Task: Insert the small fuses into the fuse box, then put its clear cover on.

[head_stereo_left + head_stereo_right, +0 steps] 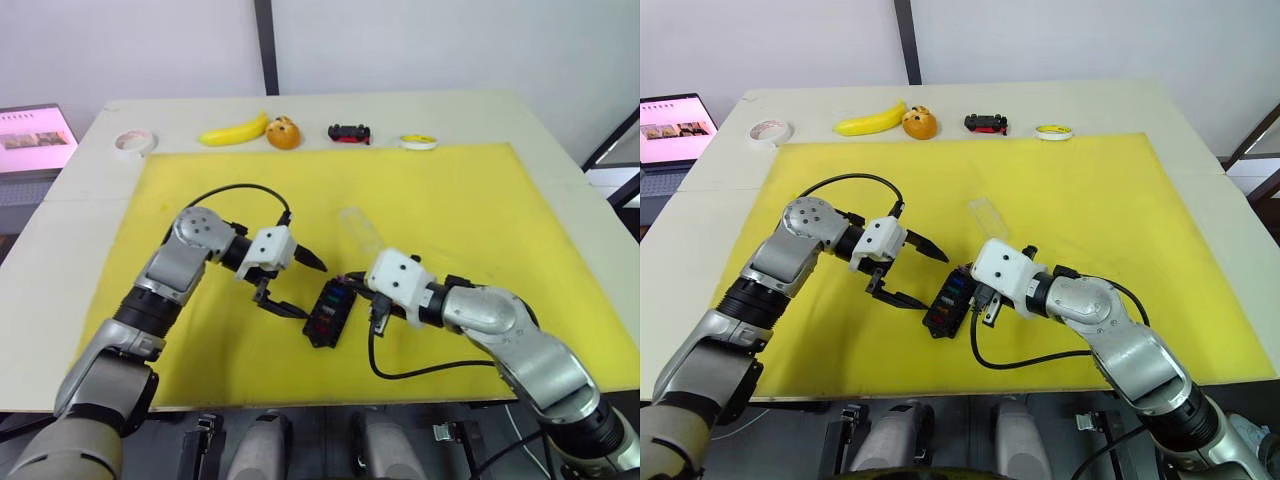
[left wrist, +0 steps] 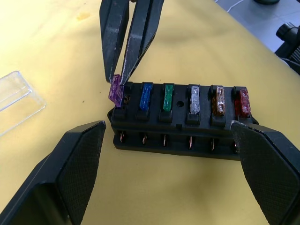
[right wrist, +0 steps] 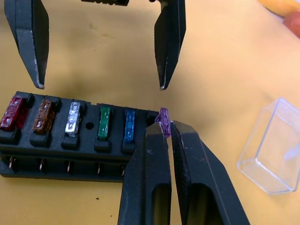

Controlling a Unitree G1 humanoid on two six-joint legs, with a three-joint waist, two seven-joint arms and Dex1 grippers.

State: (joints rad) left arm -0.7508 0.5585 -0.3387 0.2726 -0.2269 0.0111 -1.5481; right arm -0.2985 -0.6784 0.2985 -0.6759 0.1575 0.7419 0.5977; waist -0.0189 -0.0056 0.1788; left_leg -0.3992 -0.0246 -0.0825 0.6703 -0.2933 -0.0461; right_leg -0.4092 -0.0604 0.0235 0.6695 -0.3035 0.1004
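Note:
The black fuse box lies on the yellow mat between my two grippers. Several small fuses sit in its top row: blue, green, clear, brown and red. My right gripper is shut on a purple fuse, holding it tilted at the end slot beside the blue one. My left gripper is open, its fingers beside the box without touching it. The clear cover lies on the mat just beyond the box.
Along the table's far edge are a roll of tape, a banana, an orange object, a black-and-red toy car and a yellow roll. A lit screen stands at the far left.

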